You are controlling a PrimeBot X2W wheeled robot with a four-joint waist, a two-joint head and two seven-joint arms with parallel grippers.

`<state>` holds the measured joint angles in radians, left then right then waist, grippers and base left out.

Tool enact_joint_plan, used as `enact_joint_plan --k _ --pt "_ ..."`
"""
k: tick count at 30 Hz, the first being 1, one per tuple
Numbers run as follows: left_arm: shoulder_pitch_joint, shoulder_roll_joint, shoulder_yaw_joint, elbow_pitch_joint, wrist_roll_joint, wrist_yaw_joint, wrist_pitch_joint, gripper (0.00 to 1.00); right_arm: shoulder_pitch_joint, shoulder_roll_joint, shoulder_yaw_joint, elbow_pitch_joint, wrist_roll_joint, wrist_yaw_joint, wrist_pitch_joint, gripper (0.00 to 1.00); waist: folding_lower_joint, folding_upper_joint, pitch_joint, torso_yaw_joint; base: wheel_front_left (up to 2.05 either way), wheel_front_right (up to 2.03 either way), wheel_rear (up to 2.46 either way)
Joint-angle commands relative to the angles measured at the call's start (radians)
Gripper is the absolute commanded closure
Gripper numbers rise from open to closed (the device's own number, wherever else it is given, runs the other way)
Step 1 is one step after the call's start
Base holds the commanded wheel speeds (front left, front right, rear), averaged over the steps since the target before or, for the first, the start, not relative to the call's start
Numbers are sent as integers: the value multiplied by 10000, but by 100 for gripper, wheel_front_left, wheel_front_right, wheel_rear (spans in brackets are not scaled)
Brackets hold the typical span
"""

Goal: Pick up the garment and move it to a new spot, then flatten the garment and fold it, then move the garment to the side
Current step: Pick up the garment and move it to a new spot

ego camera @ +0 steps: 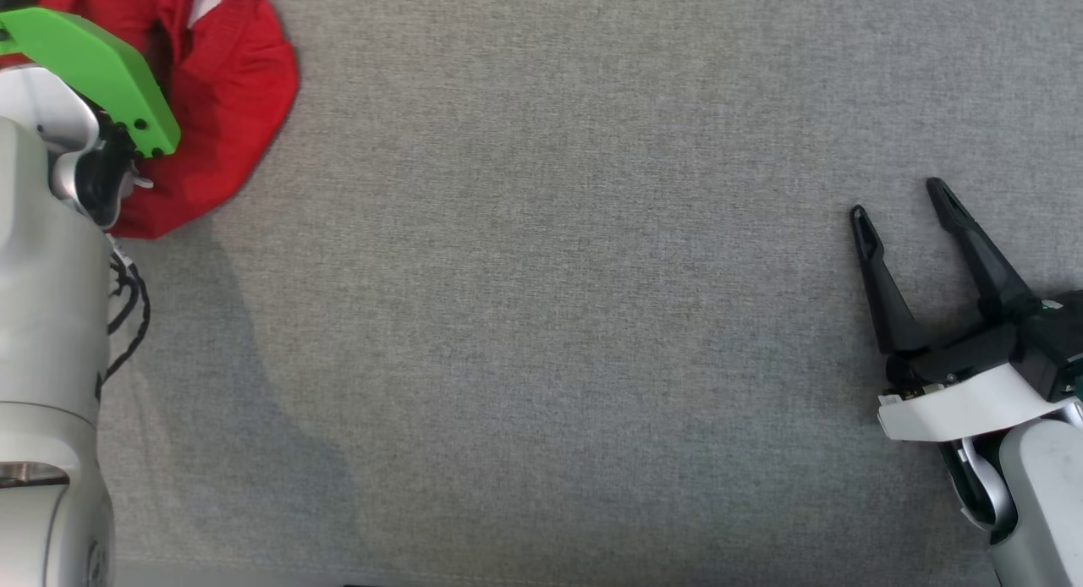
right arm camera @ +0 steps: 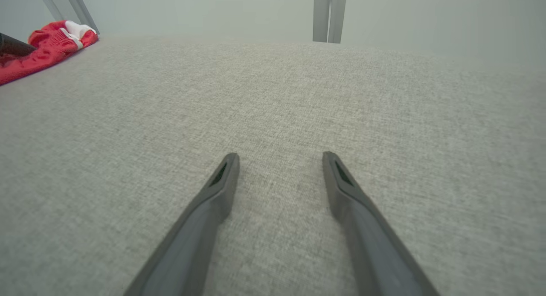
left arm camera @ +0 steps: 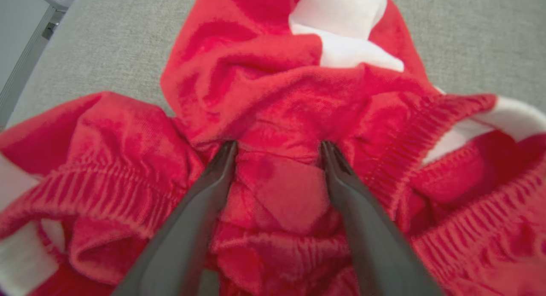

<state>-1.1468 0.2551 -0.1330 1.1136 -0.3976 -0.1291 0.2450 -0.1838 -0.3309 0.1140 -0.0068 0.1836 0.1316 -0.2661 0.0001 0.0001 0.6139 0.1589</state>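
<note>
Left gripper stands with its two dark fingers spread wide, pointing down into the red garment. Its fingertips sit right at the cloth, and a rumpled hump of red fabric lies between them, not pinched. Nothing is gripped. The garment is crumpled in a heap, red with white patches and ribbed elastic bands running through the folds. In the head view it lies at the far left corner of the grey cloth-covered table, partly hidden under the left arm and the green bracket on its wrist. A thin black cable loops beside that arm.

Right gripper is well apart from the garment, over on the right side of the table. Its fingers are also spread wide, with bare grey cloth between them, and it holds nothing. Whether its tips touch the table cannot be told. From its wrist camera the fingers point across the table top, and the garment shows small and far off at the upper left, near the table's edge. A pale upright post stands beyond the far edge of the table, against a plain pale wall.
</note>
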Motion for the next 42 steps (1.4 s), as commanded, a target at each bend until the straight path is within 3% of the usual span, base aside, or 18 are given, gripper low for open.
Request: enact_joint_plan --k 1,2,3,10,20,30,36,42 --pt "299 -134 -139 423 -47 -12 94 11 73 -25 -42 321 40 -19 36 0 -1 -1 246 -251 0 0 0" --pt "331 -146 -181 484 -52 -13 35 31 69 -15 -51 330 35 -19 41 0 -1 -1 259 -264 0 0 0" --pt "349 -143 -237 512 -60 -13 -99 100 59 -1 -49 354 30 -19 44 0 -1 -1 255 -281 0 0 0" --pt "585 135 -876 -193 -314 -29 -1506 100 28 287 81 497 82 -17 41 0 -1 -1 -503 -375 0 0 0" --pt "1451 896 -2885 -2635 -1333 -13 -2538 100 489 1016 -68 806 282 -16 19 0 -1 -1 -2977 -552 0 0 0" --pt "2615 1664 -4458 -5925 -2550 -4 -1631 100 1350 1541 -432 835 306 -16 18 0 -1 -1 -4802 -1511 0 0 0" --pt "3252 1749 -4957 -7611 -2943 14 -631 100 1639 1583 -644 691 217 -16 19 0 -1 -1 -5038 -2292 0 0 0" --pt "3867 1709 -5426 -8380 -3112 230 244 100 1558 1663 -627 537 187 -16 18 0 -1 -1 -4783 -3211 0 0 0"
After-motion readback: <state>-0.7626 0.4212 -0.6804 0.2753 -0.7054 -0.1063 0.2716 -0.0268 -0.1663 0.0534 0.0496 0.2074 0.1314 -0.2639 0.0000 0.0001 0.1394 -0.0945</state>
